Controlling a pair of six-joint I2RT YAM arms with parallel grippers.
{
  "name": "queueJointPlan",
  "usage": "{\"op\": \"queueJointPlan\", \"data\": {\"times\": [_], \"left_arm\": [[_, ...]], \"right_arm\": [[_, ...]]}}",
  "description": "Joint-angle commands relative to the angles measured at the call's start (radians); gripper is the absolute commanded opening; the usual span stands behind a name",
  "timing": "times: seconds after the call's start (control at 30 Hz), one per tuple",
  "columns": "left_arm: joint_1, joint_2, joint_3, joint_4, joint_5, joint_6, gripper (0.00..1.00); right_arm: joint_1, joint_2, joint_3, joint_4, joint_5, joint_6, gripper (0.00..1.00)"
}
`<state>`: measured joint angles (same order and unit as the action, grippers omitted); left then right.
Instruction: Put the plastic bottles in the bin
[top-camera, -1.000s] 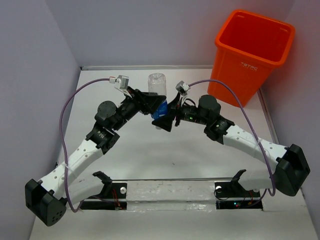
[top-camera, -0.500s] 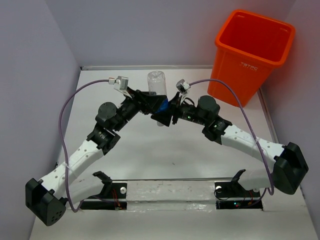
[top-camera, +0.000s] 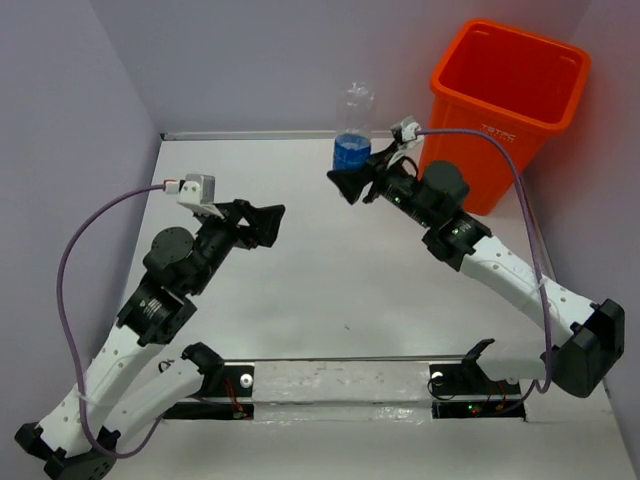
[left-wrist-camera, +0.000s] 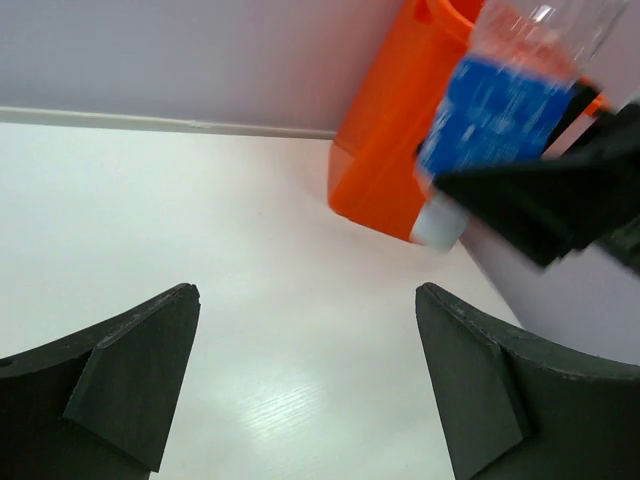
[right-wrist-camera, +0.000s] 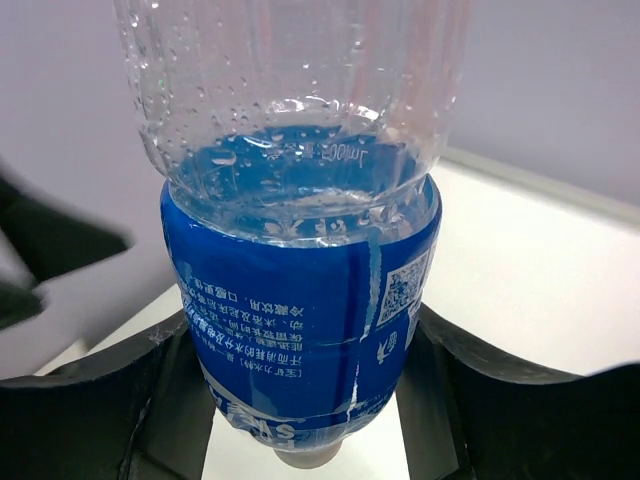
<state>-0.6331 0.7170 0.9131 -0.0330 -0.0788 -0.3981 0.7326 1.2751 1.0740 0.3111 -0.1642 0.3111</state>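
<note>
While your right hand (top-camera: 352, 168) pinches the bottle (top-camera: 350, 148) on end, cap down, above the surface (top-camera: 300, 300), the bin (top-camera: 490, 140) stands just to its right. Your left hand (top-camera: 262, 222) hangs spread and empty, farther off.

— What sort of place have you got this rig in?

— You're in a robotics lab cell, not a home. Plain lilac panels (top-camera: 250, 60) close in a bare white tabletop (top-camera: 300, 290) beyond and to either side of your left gripper (top-camera: 272, 225) and right gripper (top-camera: 347, 175).

— What else shows it?

— Behind both grippers, your arms are bolted to a metal rail (top-camera: 340, 385) carrying small lit boards, and purple cables (top-camera: 70, 250) loop loose. It's probably a purpose-built enclosure, though its edges run out of view.
</note>
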Motion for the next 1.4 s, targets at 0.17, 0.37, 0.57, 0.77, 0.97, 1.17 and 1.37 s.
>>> {"op": "queueJointPlan", "data": {"times": [0.17,0.37,0.57,0.77,0.97,1.17,1.37], "left_arm": [[-0.002,-0.241,-0.219,-0.193,-0.17,0.076,0.99],[0.006,-0.261,-0.21,-0.159,-0.138,0.111,0.99],[0.007,-0.281,-0.215,-0.166,-0.116,0.116,0.99],[0.007,-0.312,-0.218,-0.16,-0.125,0.107,0.99],[0.012,-0.327,-0.217,-0.153,-0.13,0.108,0.99],[0.012,-0.358,-0.223,-0.137,-0.128,0.105,0.99],[0.013,-0.376,-0.22,-0.108,-0.119,0.093,0.99]], "right_arm": [[-0.387,0.075,0.488,-0.201,0.449,-0.335,0.4],[-0.639,0.325,0.756,-0.244,0.569,-0.352,0.39],[-0.714,0.472,0.972,-0.471,0.591,-0.314,1.0],[-0.714,0.301,0.899,-0.463,0.456,-0.155,1.0],[-0.65,-0.029,0.579,-0.338,0.033,0.095,0.99],[-0.389,-0.295,-0.021,0.048,-0.386,0.261,1.0],[-0.297,-0.433,-0.391,0.082,-0.489,0.286,1.0]]}}
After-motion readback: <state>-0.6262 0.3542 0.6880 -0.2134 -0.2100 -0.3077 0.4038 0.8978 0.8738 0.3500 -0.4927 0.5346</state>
